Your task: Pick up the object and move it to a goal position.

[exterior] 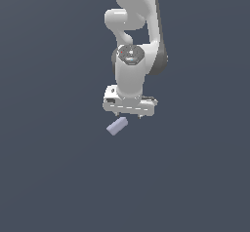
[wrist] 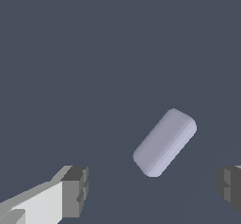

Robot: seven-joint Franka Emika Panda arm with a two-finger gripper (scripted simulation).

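The object (exterior: 117,126) is a small pale lavender-blue oblong block with rounded edges, lying askew on the dark grey floor. In the wrist view the object (wrist: 164,142) lies at a slant, ahead of the gap between the fingers. My white gripper (exterior: 128,115) hangs just above it, slightly toward the exterior view's right. Its two dark fingertips (wrist: 75,191) stand wide apart, and the gripper (wrist: 153,188) is open with nothing between them. The block touches neither finger.
The white arm (exterior: 132,46) rises behind the gripper toward the top of the exterior view. A plain dark grey surface (exterior: 58,177) stretches all around. No other object shows.
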